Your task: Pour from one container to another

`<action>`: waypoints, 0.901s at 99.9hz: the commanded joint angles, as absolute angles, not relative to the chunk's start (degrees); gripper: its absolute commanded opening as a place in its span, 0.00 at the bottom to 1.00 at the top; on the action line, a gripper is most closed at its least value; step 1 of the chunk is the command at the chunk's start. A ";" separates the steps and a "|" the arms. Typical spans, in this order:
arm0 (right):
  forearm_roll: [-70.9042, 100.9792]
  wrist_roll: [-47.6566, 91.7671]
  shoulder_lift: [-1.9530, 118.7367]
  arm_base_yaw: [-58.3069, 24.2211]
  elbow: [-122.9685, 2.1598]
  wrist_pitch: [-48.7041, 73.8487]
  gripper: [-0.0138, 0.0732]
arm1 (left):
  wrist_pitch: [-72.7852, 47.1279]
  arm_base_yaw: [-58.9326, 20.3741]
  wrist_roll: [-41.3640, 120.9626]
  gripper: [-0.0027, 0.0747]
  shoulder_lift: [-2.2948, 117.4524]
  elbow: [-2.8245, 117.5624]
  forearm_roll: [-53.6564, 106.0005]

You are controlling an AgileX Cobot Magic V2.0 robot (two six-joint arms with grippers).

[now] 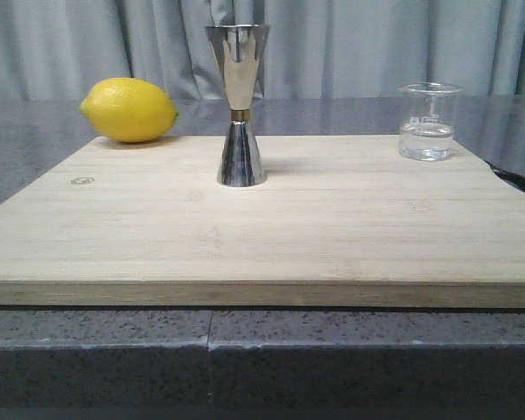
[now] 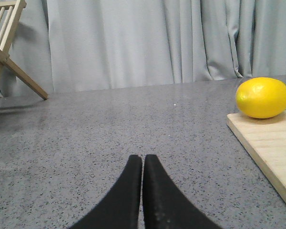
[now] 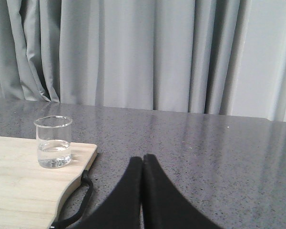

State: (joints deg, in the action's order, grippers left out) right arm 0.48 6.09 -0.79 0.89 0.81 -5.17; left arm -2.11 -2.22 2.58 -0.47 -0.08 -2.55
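Observation:
A small clear glass beaker (image 1: 430, 121) with white marks and some clear liquid stands at the back right of the wooden board (image 1: 262, 227); the right wrist view shows the beaker (image 3: 53, 141) too. The tall steel jigger (image 1: 240, 105) with a gold waist band stands upright at the board's middle back. My left gripper (image 2: 142, 158) is shut and empty over the grey counter, left of the board. My right gripper (image 3: 143, 158) is shut and empty over the counter, right of the board and apart from the beaker. Neither gripper shows in the front view.
A yellow lemon (image 1: 129, 109) rests at the board's back left corner, and the left wrist view shows the lemon (image 2: 262, 97) as well. A black cord loop (image 3: 78, 200) hangs off the board's right end. A wooden rack (image 2: 7, 43) stands far left. Grey curtains hang behind the counter.

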 commanded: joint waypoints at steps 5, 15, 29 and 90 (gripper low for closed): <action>0.00 6.39 -0.65 0.91 2.49 -9.54 0.08 | 1.78 -2.16 2.31 0.01 -1.74 -0.51 -2.51; 0.00 6.39 -0.65 0.91 2.49 -9.54 0.08 | 1.78 -2.16 2.31 0.01 -1.74 -0.51 -2.51; 0.00 6.39 -0.65 0.91 2.49 -9.54 0.08 | 1.78 -2.16 2.31 0.01 -1.74 -0.51 -2.51; 0.00 6.39 -0.65 0.91 2.49 -10.01 0.08 | 1.78 -2.16 2.31 0.01 -1.74 -0.51 -2.51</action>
State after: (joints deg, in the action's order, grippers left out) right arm 0.48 6.09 -0.79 0.89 0.81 -5.17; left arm -2.11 -2.22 2.58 -0.47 -0.08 -2.55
